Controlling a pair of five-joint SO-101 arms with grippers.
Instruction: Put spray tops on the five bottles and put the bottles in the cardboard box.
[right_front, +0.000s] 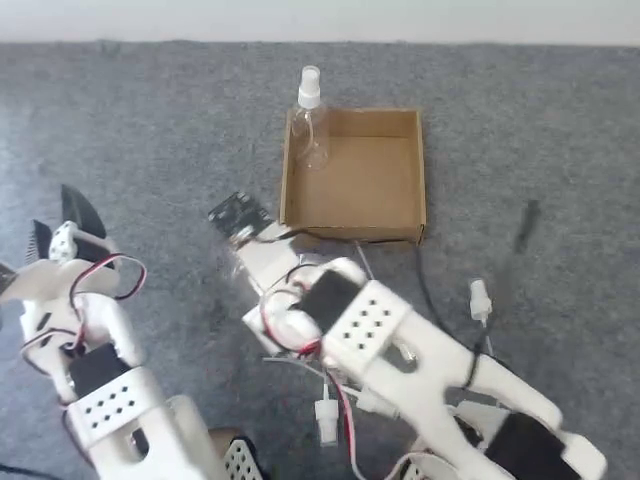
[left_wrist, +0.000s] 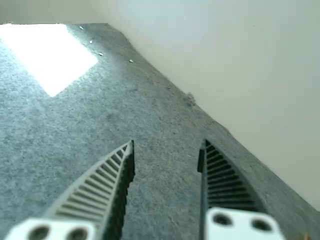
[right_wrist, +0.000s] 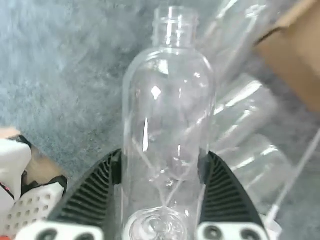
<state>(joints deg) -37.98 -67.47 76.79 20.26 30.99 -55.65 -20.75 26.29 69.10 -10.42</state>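
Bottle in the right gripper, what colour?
The bottle is clear and colourless, uncapped; the right wrist view shows it best.

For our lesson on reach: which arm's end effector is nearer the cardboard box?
Right. The right end effector, shut on a clear bottle, is beside a corner of the cardboard box; the left end effector hangs open over the carpet, far off to the side.
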